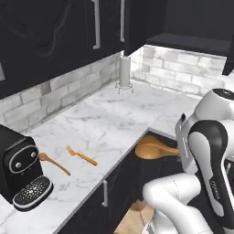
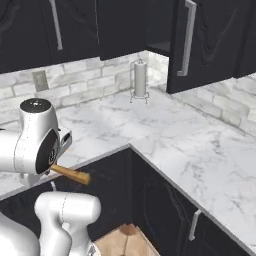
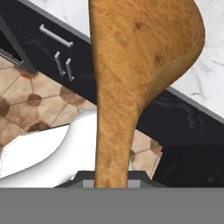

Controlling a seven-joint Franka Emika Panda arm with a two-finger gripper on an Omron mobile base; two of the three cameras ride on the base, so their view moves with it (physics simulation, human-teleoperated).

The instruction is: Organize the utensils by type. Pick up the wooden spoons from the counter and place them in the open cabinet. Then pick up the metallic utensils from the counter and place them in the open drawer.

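Observation:
My gripper is shut on the handle of the large wooden spoon, whose broad round bowl points away over the counter edge. From the left base, this spoon hangs in front of the dark cabinet fronts, level with the marble counter. Its handle sticks out of the hand in the right base view. The slimmer wooden spoon and the orange fork lie side by side on the counter at the left. The open cabinet is up in the corner. The open drawer is out of view.
A black coffee machine stands at the counter's left end, close to the small spoon. A paper towel holder stands in the back corner. The cabinet's open door juts out over the right counter. Tiled floor lies below.

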